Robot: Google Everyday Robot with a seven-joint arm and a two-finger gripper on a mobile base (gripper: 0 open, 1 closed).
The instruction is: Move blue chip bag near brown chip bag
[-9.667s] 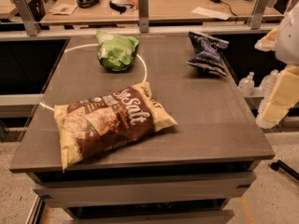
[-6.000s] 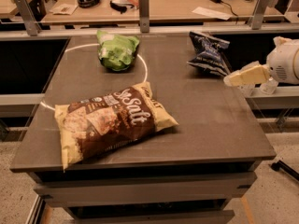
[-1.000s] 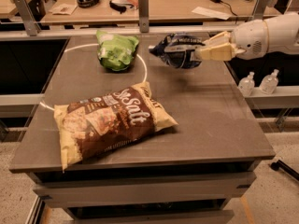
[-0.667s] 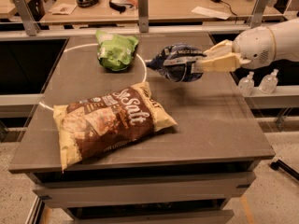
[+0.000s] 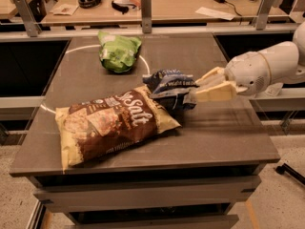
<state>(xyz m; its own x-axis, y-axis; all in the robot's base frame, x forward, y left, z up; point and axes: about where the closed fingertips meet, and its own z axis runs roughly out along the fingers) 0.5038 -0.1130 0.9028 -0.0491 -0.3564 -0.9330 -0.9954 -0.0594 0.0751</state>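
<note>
The brown chip bag (image 5: 112,124), the largest bag with pale yellow ends and white "Salt" lettering, lies flat on the front left of the table (image 5: 224,137). The small navy-blue chip bag (image 5: 170,87) is just right of the brown bag's upper right corner, close to or touching it. My gripper (image 5: 198,88) reaches in from the right and is opening at the blue bag's right side. The white arm (image 5: 264,70) extends off the right edge.
A small bright green bag (image 5: 118,52) lies at the back left of the table. Behind the table stands a bench (image 5: 190,11) with headphones, papers and metal posts. The table's front and right edges drop to the floor.
My gripper has carried the blue chip bag from the back right of the table down and left, to just beside the brown bag's right end.
</note>
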